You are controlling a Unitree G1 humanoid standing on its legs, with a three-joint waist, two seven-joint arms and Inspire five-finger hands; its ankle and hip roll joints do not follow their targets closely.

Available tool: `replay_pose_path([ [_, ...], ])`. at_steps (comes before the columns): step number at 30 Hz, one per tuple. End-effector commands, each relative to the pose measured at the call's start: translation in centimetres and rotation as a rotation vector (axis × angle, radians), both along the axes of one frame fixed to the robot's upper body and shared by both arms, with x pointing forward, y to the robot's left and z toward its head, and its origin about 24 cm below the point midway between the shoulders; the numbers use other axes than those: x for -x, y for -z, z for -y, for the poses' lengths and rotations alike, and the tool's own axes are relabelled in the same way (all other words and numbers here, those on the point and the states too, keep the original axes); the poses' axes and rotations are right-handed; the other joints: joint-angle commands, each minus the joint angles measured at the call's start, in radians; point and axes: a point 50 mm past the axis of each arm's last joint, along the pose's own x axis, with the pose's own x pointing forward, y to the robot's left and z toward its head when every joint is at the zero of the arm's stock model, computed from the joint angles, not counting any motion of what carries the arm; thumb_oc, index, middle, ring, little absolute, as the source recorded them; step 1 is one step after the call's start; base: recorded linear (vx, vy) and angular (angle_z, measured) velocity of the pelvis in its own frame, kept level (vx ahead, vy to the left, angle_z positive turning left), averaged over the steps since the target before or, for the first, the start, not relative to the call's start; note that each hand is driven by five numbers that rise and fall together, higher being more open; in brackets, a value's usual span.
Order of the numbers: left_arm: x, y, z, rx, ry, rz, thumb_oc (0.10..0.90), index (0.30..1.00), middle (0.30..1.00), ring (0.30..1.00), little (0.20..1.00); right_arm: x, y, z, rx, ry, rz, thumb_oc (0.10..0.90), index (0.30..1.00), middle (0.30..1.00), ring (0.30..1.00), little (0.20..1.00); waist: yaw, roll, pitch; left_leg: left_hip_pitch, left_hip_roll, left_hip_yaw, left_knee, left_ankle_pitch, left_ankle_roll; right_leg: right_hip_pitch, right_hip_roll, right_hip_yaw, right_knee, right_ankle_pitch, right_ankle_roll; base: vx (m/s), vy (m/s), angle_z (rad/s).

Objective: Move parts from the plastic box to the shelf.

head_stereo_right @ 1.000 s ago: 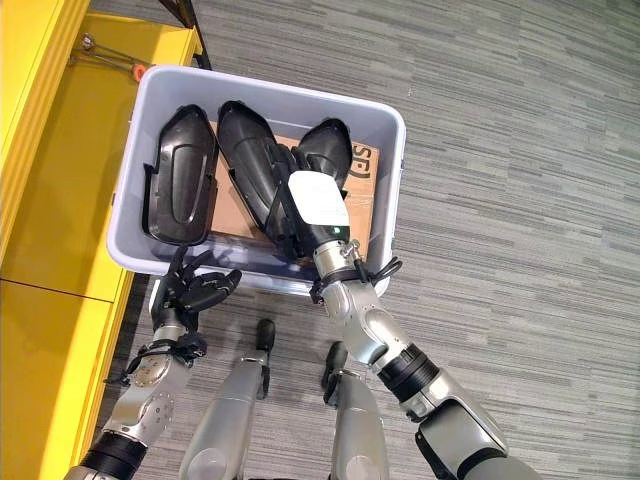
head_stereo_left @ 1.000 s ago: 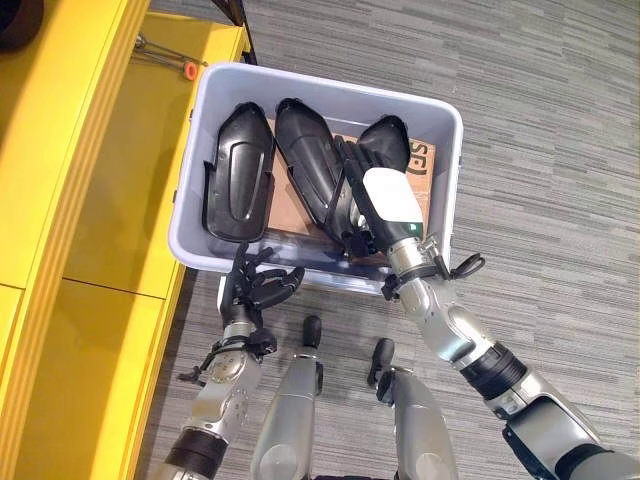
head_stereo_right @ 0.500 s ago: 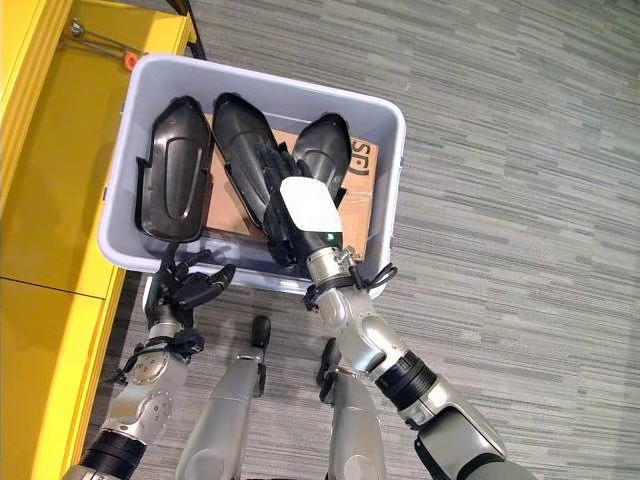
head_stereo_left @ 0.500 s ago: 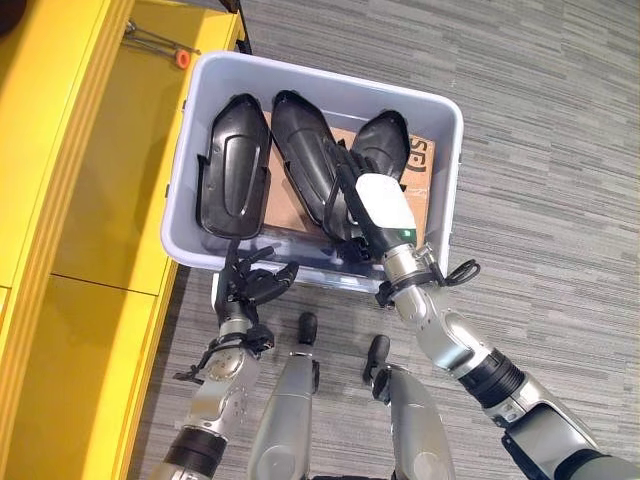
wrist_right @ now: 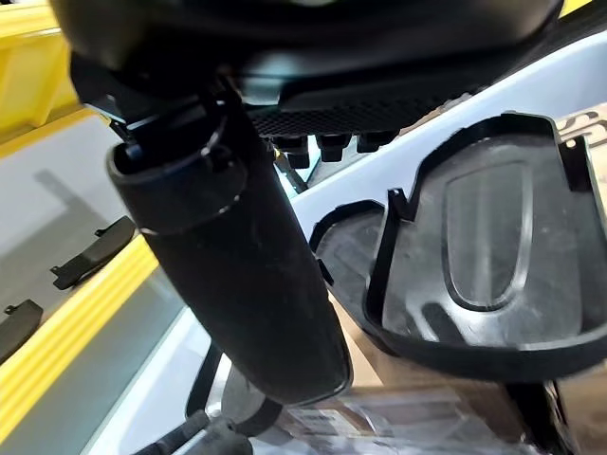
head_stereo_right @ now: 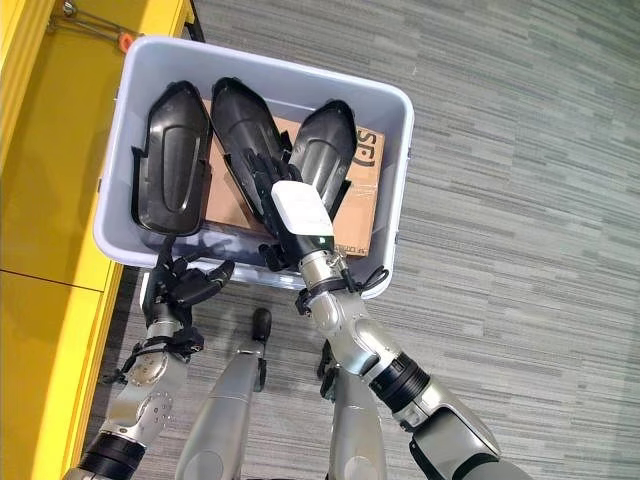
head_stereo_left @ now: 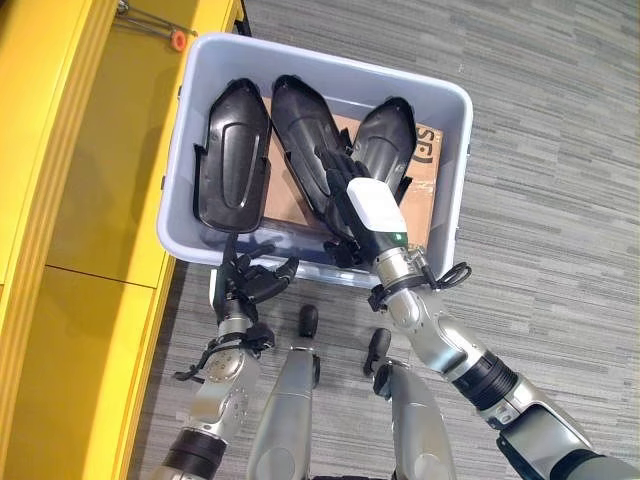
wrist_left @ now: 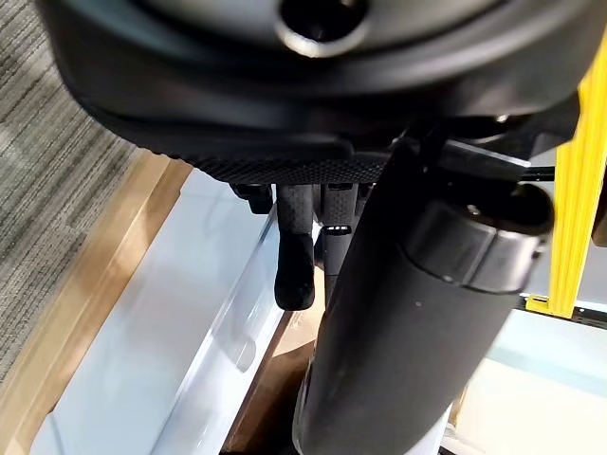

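On the far left stands the yellow shelf (head_stereo_left: pixel 90 180), its flat surface running alongside the plastic box (head_stereo_left: pixel 190 160). At the shelf's far end lies a thin metal tool with an orange tip (head_stereo_left: pixel 178 39), close to the box's far left corner.

The box is pale grey-blue and sits on the grey striped carpet (head_stereo_left: pixel 560 150), just beside the shelf. Inside it lie three black moulded parts on a sheet of brown cardboard (head_stereo_left: pixel 290 205). The left part (head_stereo_left: pixel 232 160) lies hollow side up along the box's left wall. The middle part (head_stereo_left: pixel 305 140) is beside it, tilted, and the right part (head_stereo_left: pixel 385 140) leans next to that one, its narrow end towards the far wall.

The left hand (head_stereo_left: pixel 248 285) hovers at the near outer wall of the box, below the left corner, its fingers loosely curled with nothing between them; in the left wrist view the fingers (wrist_left: pixel 296 246) hang over the box's pale rim without gripping it.

The right hand (head_stereo_left: pixel 352 195), with a white cover on its back, reaches over the near rim into the box and lies between the middle and right parts, its dark fingers over the middle part's edge. They are not closed on it. The right wrist view shows the hollow right part ahead of the hand, apart from it.
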Motion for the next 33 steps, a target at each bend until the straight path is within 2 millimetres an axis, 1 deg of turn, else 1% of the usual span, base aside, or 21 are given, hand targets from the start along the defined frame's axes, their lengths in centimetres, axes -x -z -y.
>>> replay_pose_path([
  [1,-0.4,0.1,0.8,-0.002,0.012,-0.02,0.9,1.0,1.0,1.0,1.0,1.7,-5.3,-1.0,-0.115,-0.066,0.263,0.9,1.0,1.0,1.0,1.0,-0.008,0.01,-0.012,0.04,0.026,0.066,0.107,-0.219,0.014,0.03,-0.056,0.004,-0.062,0.008,0.052,0.02,0.019,0.03],
  [4,-0.3,0.0,0.8,-0.001,0.008,-0.012,0.9,1.0,1.0,1.0,1.0,1.4,-5.4,-0.5,-0.098,-0.017,0.299,0.9,1.0,1.0,1.0,1.0,-0.01,0.017,-0.012,0.025,0.027,0.069,0.121,-0.23,0.014,0.011,-0.057,0.009,-0.045,-0.001,0.053,0.03,0.03,0.01],
  [5,-0.3,-0.2,1.0,-0.001,0.008,-0.002,0.9,1.0,1.0,1.0,1.0,1.2,-6.0,0.2,-0.052,0.047,0.38,0.9,1.0,1.0,1.0,1.0,-0.014,0.023,-0.012,0.004,0.025,0.072,0.132,-0.235,0.016,-0.008,-0.056,0.015,-0.037,-0.003,0.054,0.03,0.017,0.01],
  [8,-0.3,-0.2,1.1,-0.007,0.013,0.003,0.9,1.0,1.0,1.0,1.0,1.1,-6.4,0.7,-0.026,0.09,0.422,0.9,1.0,1.0,1.0,1.0,-0.017,0.027,-0.012,-0.014,0.025,0.074,0.143,-0.238,0.018,-0.025,-0.056,0.018,-0.028,-0.007,0.054,0.0,0.0,0.0],
  [11,-0.3,-0.2,1.1,-0.011,0.014,0.004,0.9,1.0,1.0,1.0,1.0,1.0,-6.6,1.0,-0.016,0.12,0.448,0.9,1.0,1.0,1.0,1.0,-0.019,0.034,-0.012,-0.034,0.022,0.076,0.154,-0.24,0.019,-0.048,-0.056,0.021,-0.017,-0.01,0.054,0.0,0.0,0.0],
  [17,-0.1,-0.4,1.5,-0.003,0.02,0.02,0.9,1.0,1.0,1.0,1.0,0.2,-6.4,1.7,-0.023,0.209,0.475,0.9,1.0,1.0,1.0,1.0,-0.023,0.06,-0.012,-0.104,0.013,0.081,0.188,-0.248,0.023,-0.117,-0.064,0.029,0.019,-0.019,0.051,0.01,0.008,0.01],
  [18,-0.1,-0.4,1.5,-0.003,0.02,0.021,0.9,1.0,1.0,1.0,1.0,0.2,-6.4,1.7,-0.023,0.209,0.476,0.9,1.0,1.0,1.0,1.0,-0.023,0.06,-0.012,-0.105,0.013,0.08,0.19,-0.248,0.023,-0.119,-0.064,0.03,0.02,-0.02,0.051,0.0,0.0,0.0],
  [19,-0.1,-0.5,1.6,-0.002,0.022,0.026,0.9,1.0,1.0,1.0,1.0,-0.3,-6.2,2.2,-0.022,0.252,0.472,0.9,1.0,1.0,1.0,1.0,-0.024,0.069,-0.012,-0.12,0.01,0.082,0.191,-0.248,0.024,-0.135,-0.066,0.032,0.027,-0.022,0.051,0.0,0.0,0.0],
  [21,-0.1,-0.6,1.7,0.001,0.022,0.032,0.9,1.0,1.0,1.0,1.0,-0.6,-6.1,2.5,-0.027,0.278,0.477,0.9,1.0,1.0,1.0,1.0,-0.024,0.072,-0.012,-0.131,0.009,0.084,0.198,-0.248,0.025,-0.147,-0.067,0.032,0.034,-0.024,0.05,0.01,0.009,0.03],
  [22,-0.2,-0.6,1.9,0.004,0.03,0.033,0.9,1.0,1.0,1.0,1.0,-1.2,-5.9,3.1,-0.014,0.333,0.469,0.9,1.0,1.0,1.0,1.0,-0.024,0.08,-0.012,-0.145,0.005,0.085,0.201,-0.25,0.027,-0.162,-0.07,0.033,0.04,-0.025,0.05,0.01,0.011,0.09],
  [24,-0.3,-0.7,2.0,0.003,0.03,0.04,0.9,1.0,1.0,1.0,1.0,-1.5,-5.8,3.4,-0.009,0.356,0.468,0.9,1.0,1.0,1.0,1.0,-0.024,0.084,-0.012,-0.153,0.002,0.086,0.203,-0.25,0.027,-0.169,-0.071,0.035,0.044,-0.026,0.051,0.01,0.02,0.08],
  [25,-0.3,-0.7,2.1,0.008,0.032,0.042,0.9,1.0,1.0,1.0,1.0,-2.0,-5.4,3.8,0.011,0.39,0.453,0.9,1.0,1.0,1.0,1.0,-0.025,0.091,-0.012,-0.163,-0.001,0.087,0.203,-0.25,0.027,-0.18,-0.074,0.038,0.046,-0.026,0.051,0.02,0.032,0.06],
  [27,-0.3,-0.7,2.2,0.011,0.034,0.044,0.9,1.0,1.0,1.0,1.0,-2.4,-5.1,4.3,0.011,0.419,0.437,0.9,1.0,1.0,1.0,1.0,-0.026,0.095,-0.012,-0.177,-0.004,0.087,0.205,-0.248,0.027,-0.194,-0.074,0.04,0.05,-0.026,0.051,0.01,0.021,0.13],
  [29,-0.4,-0.7,2.4,0.015,0.038,0.042,0.9,1.0,1.0,1.0,1.0,-2.9,-4.3,4.7,0.026,0.453,0.401,0.9,1.0,1.0,1.0,1.0,-0.023,0.102,-0.012,-0.194,-0.01,0.086,0.21,-0.247,0.028,-0.21,-0.077,0.041,0.059,-0.029,0.05,0.01,0.01,0.11],
  [30,-0.4,-0.7,2.4,0.015,0.038,0.043,0.9,1.0,1.0,1.0,1.0,-2.9,-4.3,4.7,0.025,0.453,0.402,0.9,1.0,1.0,1.0,1.0,-0.023,0.102,-0.012,-0.196,-0.01,0.086,0.212,-0.248,0.028,-0.211,-0.077,0.041,0.06,-0.029,0.05,0.01,0.013,0.09],
  [33,-0.4,-0.7,2.7,0.021,0.044,0.042,0.9,1.0,1.0,1.0,1.0,-3.6,-3.2,5.0,0.012,0.486,0.345,0.9,1.0,1.0,1.0,1.0,-0.021,0.113,-0.012,-0.219,-0.015,0.086,0.22,-0.247,0.029,-0.236,-0.081,0.044,0.072,-0.032,0.047,0.01,0.004,0.03],
])
